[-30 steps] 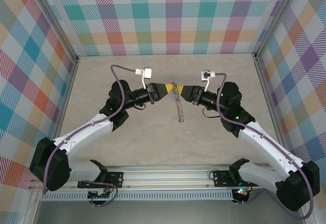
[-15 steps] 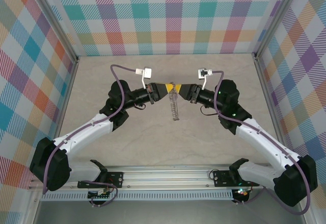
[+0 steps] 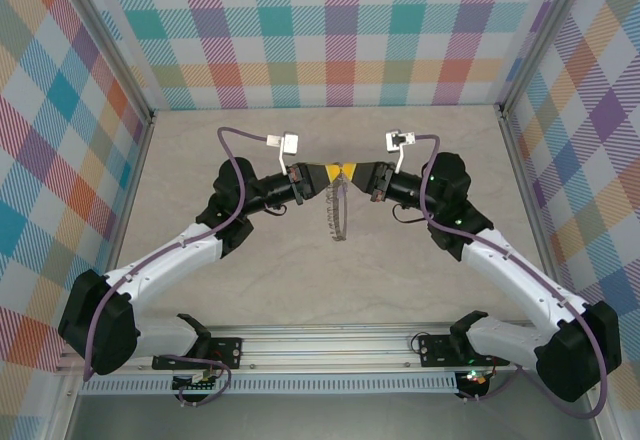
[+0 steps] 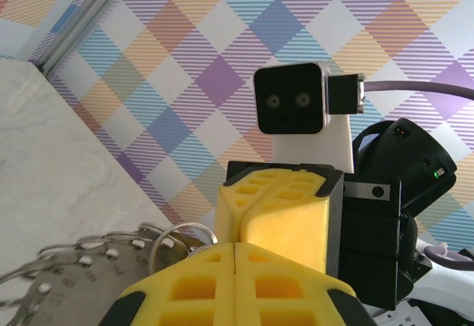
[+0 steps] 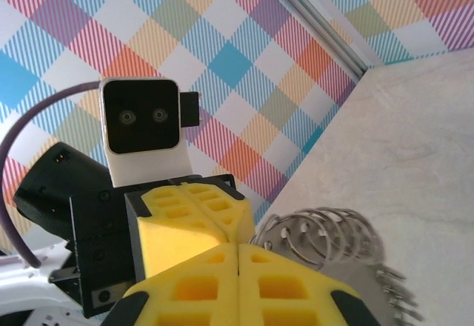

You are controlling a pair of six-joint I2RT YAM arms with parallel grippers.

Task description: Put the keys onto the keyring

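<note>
The keyring [image 3: 336, 216], a silvery hoop lined with small wire loops, hangs above the table just below the point where both grippers meet tip to tip. My right gripper [image 3: 349, 173] is shut, and the ring's rim [image 5: 348, 241] runs in under its yellow fingertips [image 5: 296, 267]. My left gripper [image 3: 334, 173] is shut too, pads pressed together with nothing showing between them. The ring [image 4: 81, 267] and one shiny wire loop [image 4: 178, 231] lie against its left fingertip [image 4: 185, 278]. The tiny key and its lilac tag are hidden.
The pale marbled table [image 3: 250, 280] lies open beneath the raised arms. Checkered walls [image 3: 330, 30] close the back and both sides. A metal rail [image 3: 330, 345] runs along the near edge by the arm bases.
My right gripper has closed. The keyring swung, so its lower end hangs further left. The left arm stayed still.
</note>
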